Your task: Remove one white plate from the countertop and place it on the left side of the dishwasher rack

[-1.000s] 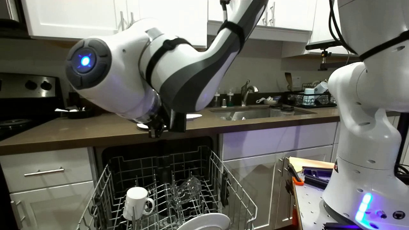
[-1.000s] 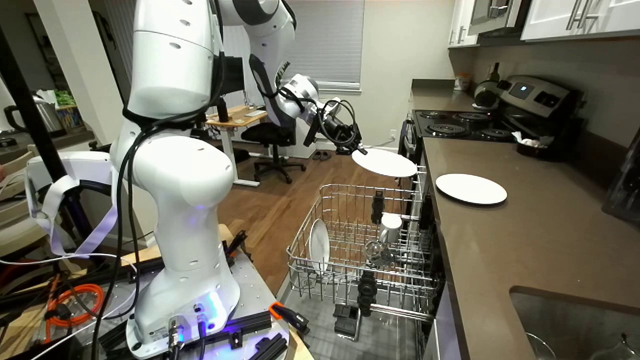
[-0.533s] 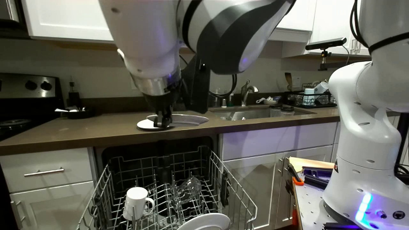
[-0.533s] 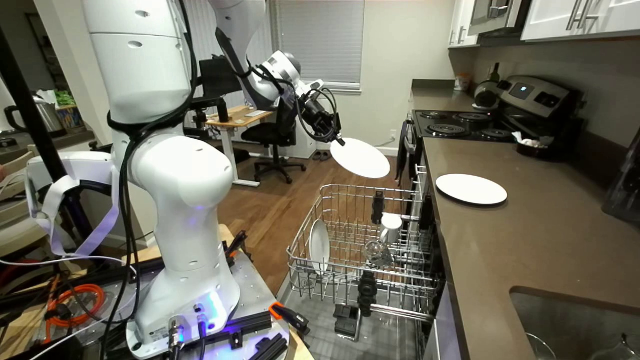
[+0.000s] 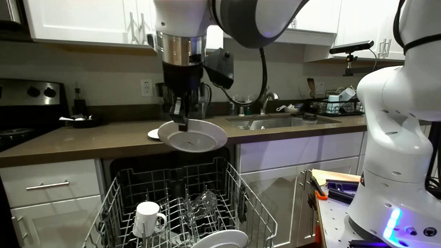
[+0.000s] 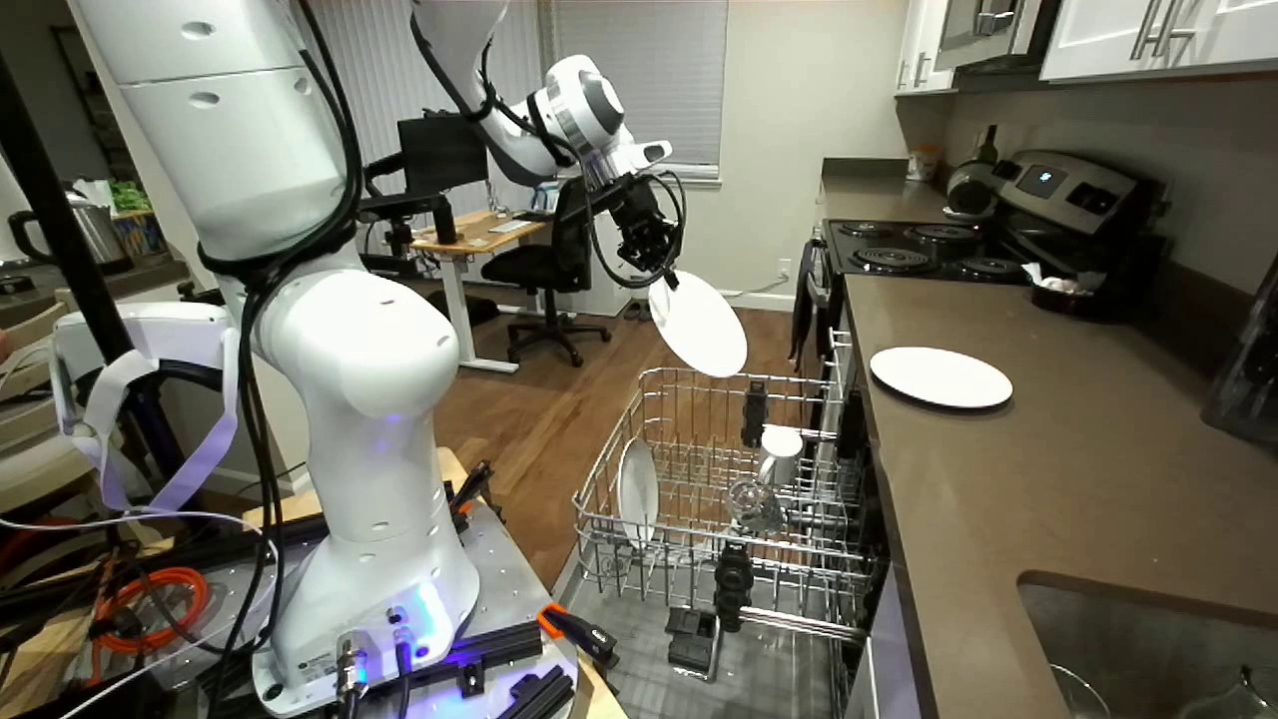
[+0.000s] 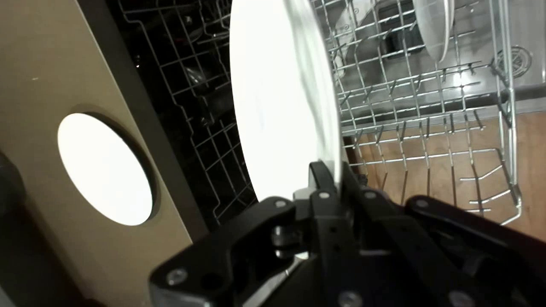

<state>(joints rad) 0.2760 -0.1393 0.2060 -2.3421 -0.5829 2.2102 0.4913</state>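
Upper centre, wrist view: white plate (image 7: pixel 277 94), tilted | my tool (image 7: pixel 336 172) clenches its rim | likely stiff, slick, breakable | I judge the rim the safest hold

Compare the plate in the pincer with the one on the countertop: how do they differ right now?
Pose: the held plate is steeply tilted, while the counter plate lies flat.
Support: the held plate hangs in the air, gripped at its edge by the pincer; the counter plate rests on the countertop, with nothing gripping it.
Shared: both are round and white.
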